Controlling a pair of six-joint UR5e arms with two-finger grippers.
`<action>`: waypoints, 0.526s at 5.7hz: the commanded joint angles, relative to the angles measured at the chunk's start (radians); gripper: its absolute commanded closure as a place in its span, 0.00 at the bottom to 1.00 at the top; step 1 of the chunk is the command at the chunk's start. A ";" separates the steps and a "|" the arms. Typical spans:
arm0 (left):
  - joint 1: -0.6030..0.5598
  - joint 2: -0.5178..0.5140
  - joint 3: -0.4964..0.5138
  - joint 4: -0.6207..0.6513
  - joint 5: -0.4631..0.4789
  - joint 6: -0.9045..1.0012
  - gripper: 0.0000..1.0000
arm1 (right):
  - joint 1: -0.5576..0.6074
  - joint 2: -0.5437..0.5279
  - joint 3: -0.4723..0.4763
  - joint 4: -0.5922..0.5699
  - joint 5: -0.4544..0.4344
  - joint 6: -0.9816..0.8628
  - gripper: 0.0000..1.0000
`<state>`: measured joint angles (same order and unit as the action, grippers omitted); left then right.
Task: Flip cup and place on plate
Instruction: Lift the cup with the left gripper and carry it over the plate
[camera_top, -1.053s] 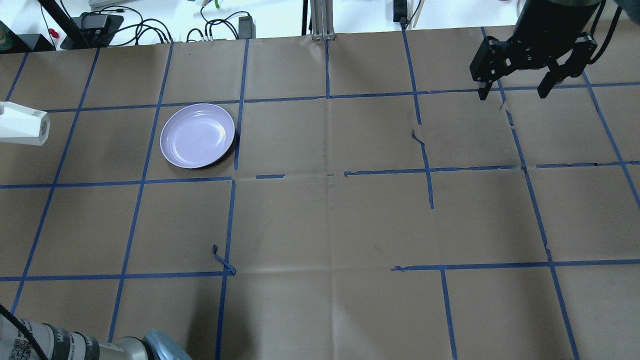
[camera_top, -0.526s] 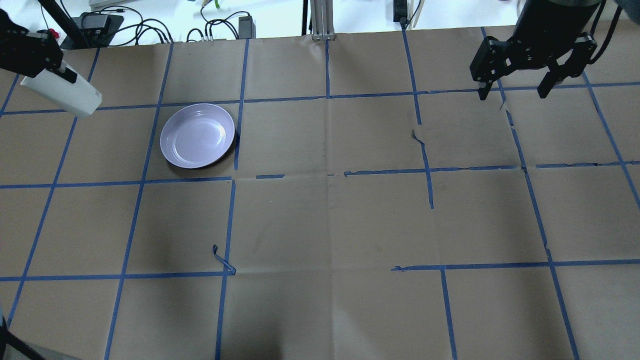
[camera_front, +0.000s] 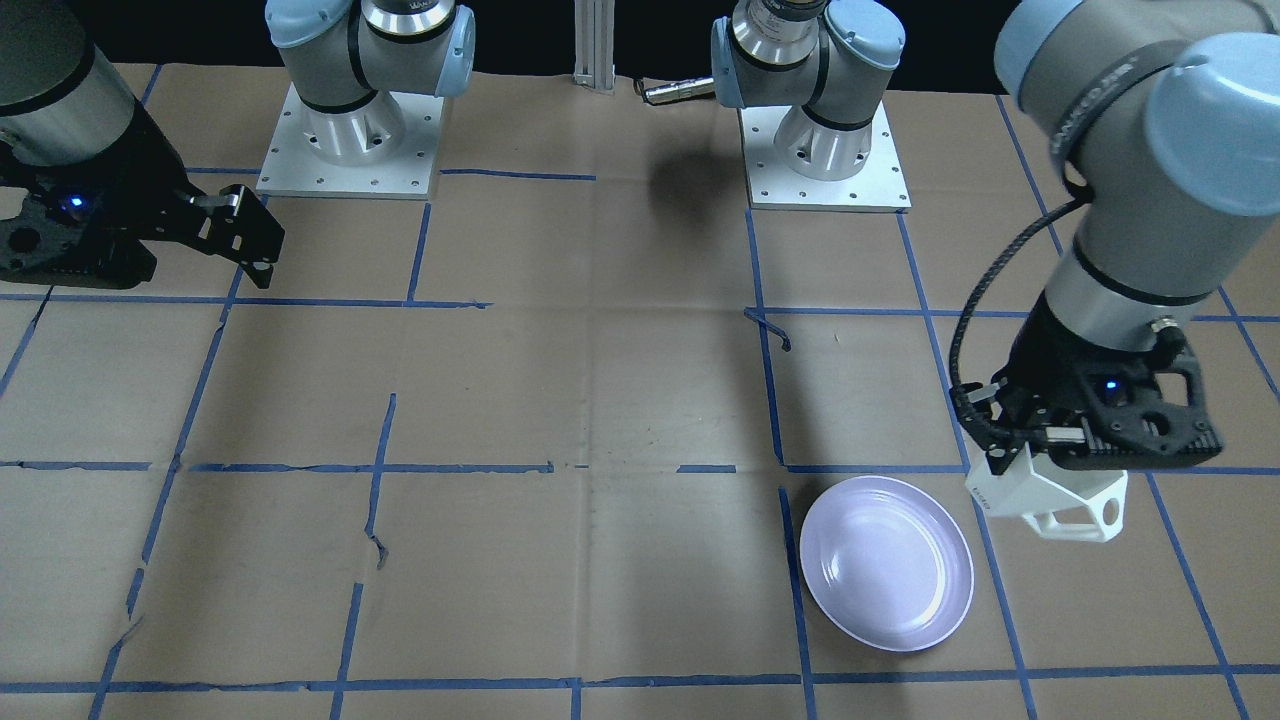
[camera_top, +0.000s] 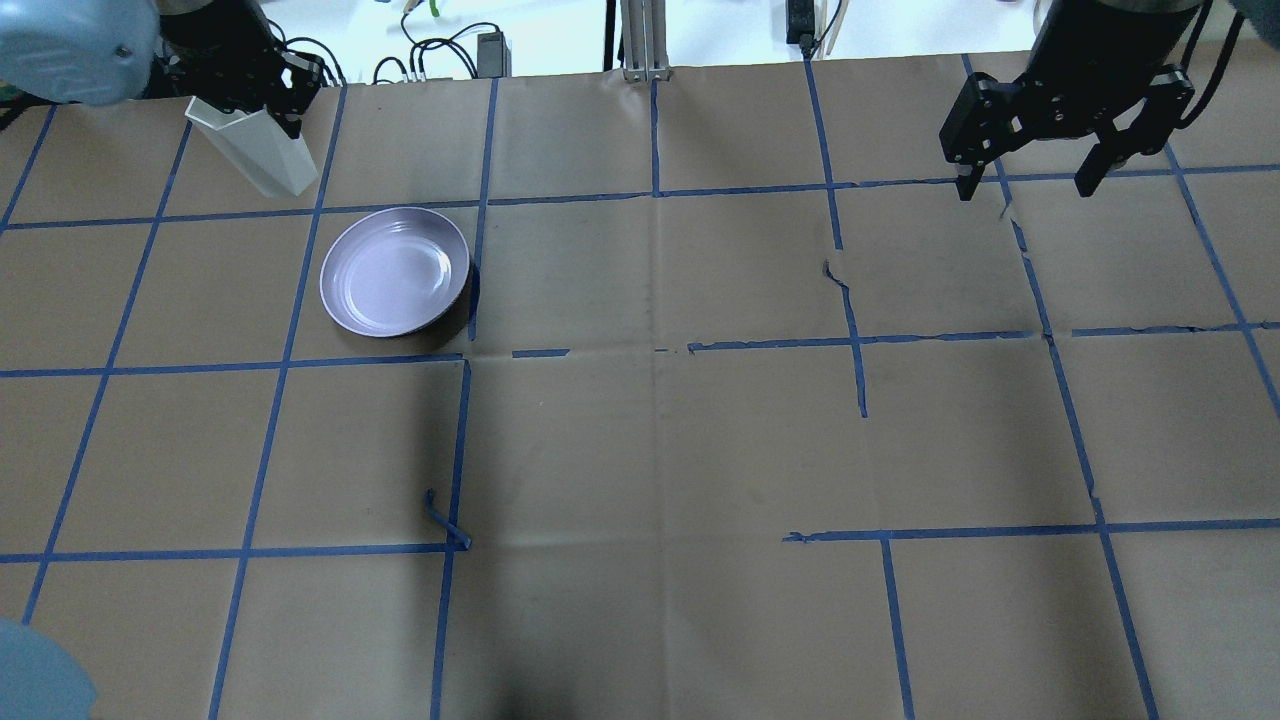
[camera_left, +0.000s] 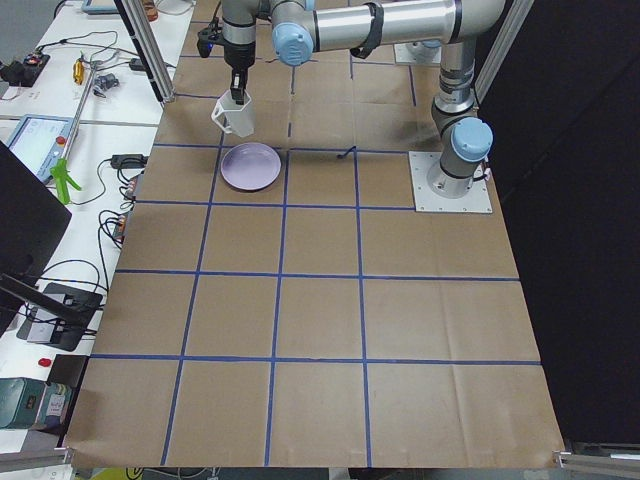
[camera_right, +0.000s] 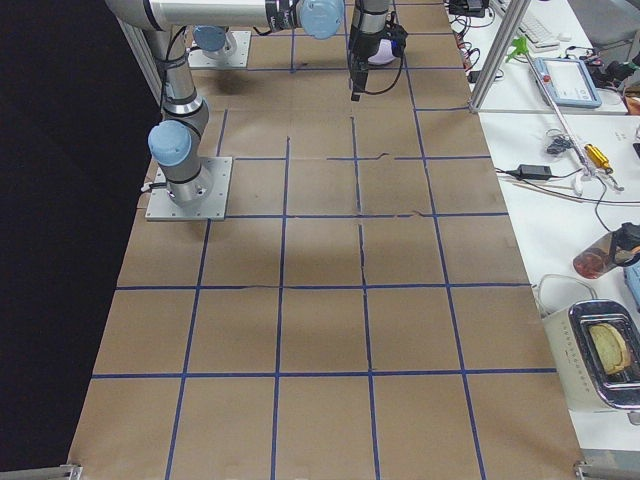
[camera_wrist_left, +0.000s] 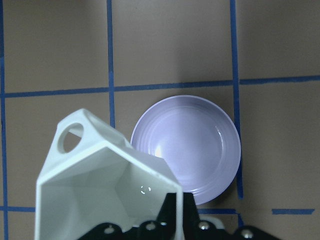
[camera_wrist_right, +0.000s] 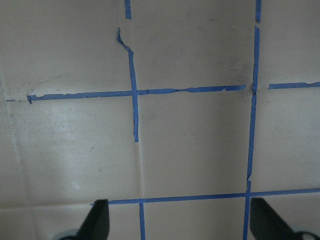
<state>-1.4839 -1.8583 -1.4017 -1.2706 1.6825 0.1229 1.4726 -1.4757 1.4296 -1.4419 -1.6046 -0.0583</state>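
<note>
The white faceted cup hangs in my left gripper, which is shut on its rim wall. It is held in the air, just beyond and left of the lavender plate. In the left wrist view the cup's open mouth faces the camera, its handle is at the upper left, and the plate lies below to the right. From the front the cup sits beside the plate. My right gripper is open and empty at the far right.
Brown paper with blue tape grid lines covers the table. A loose curl of tape sticks up near the middle left. Cables and boxes lie beyond the far edge. The arm bases stand on the robot's side.
My left gripper has carried the cup from the left edge up and to the right, close to the plate. The cup has swung round, still mouth-up. The right arm has not moved.
</note>
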 joint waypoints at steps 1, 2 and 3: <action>-0.024 -0.015 -0.188 0.243 0.016 -0.057 1.00 | 0.000 0.000 0.000 0.000 0.000 0.000 0.00; -0.024 -0.025 -0.295 0.349 0.016 -0.065 1.00 | 0.000 0.000 0.000 0.000 0.000 0.000 0.00; -0.026 -0.051 -0.381 0.487 0.014 -0.068 1.00 | 0.000 0.000 0.000 0.000 0.000 0.000 0.00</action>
<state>-1.5081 -1.8884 -1.6916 -0.9126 1.6976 0.0605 1.4726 -1.4757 1.4296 -1.4419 -1.6045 -0.0583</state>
